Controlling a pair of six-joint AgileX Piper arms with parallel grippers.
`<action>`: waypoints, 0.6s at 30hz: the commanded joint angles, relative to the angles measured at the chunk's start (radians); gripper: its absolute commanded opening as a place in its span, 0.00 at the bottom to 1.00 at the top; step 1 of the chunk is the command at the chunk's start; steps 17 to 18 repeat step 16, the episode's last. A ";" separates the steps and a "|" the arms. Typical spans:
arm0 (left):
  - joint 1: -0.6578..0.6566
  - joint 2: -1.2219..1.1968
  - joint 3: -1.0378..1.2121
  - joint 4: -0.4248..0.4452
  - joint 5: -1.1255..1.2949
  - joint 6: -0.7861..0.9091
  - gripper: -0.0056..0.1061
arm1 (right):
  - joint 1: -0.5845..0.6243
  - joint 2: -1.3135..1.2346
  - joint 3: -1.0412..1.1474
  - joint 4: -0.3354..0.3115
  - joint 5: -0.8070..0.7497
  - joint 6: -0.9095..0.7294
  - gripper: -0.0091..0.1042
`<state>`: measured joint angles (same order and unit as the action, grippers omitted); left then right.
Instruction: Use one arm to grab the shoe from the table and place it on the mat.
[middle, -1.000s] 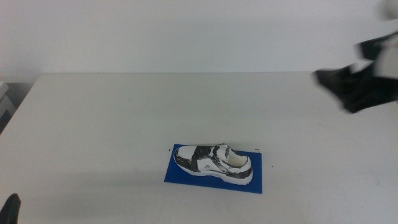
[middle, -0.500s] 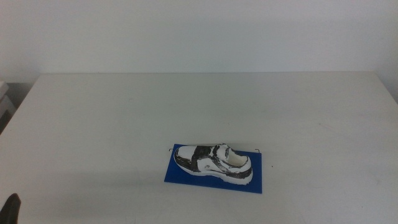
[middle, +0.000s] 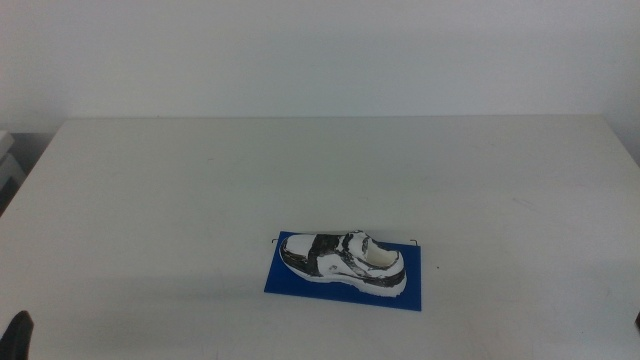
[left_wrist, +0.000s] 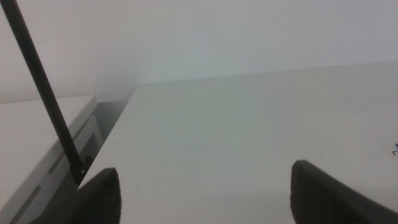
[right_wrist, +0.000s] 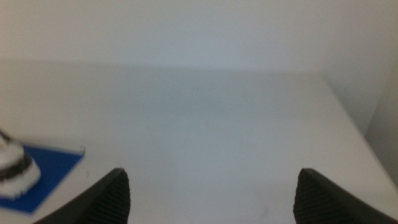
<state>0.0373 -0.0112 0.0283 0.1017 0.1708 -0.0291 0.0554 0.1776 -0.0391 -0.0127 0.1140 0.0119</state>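
The shoe (middle: 342, 260) lies on its sole on the blue mat (middle: 345, 281), just below and slightly right of the centre of the middle view, its toe toward the left of the frame and its heel toward the right. The mat lies flat on the white table (middle: 200, 190), and a blue border shows along the front and at both ends of the shoe.

Neither gripper is near the shoe. The left gripper (left_wrist: 205, 193) waits raised at the table's near left corner; only a dark tip of it (middle: 18, 332) shows in the bottom left corner of the middle view. In its own wrist view its jaws stand wide apart with nothing between them, over bare table. The right gripper (right_wrist: 211, 194) is likewise spread wide and holds nothing; its wrist view catches a corner of the mat (right_wrist: 43, 171) and the end of the shoe (right_wrist: 11, 163) at the left edge, well apart from the jaws.

A plain pale wall (middle: 320, 50) stands behind the table's far edge. In the left wrist view a thin black rod (left_wrist: 43, 93) slants beside the table's edge, next to a white cabinet (left_wrist: 37, 143).
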 joint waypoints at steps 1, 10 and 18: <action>-0.006 -0.026 0.003 -0.010 -0.077 -0.003 0.89 | -0.006 -0.021 0.028 0.000 -0.077 -0.012 0.67; -0.006 -0.026 0.003 -0.010 -0.077 -0.003 0.89 | -0.006 -0.128 0.058 0.000 -0.027 -0.012 0.67; -0.006 -0.026 0.003 -0.010 -0.077 -0.003 0.89 | -0.006 -0.155 0.058 0.000 -0.025 -0.012 0.67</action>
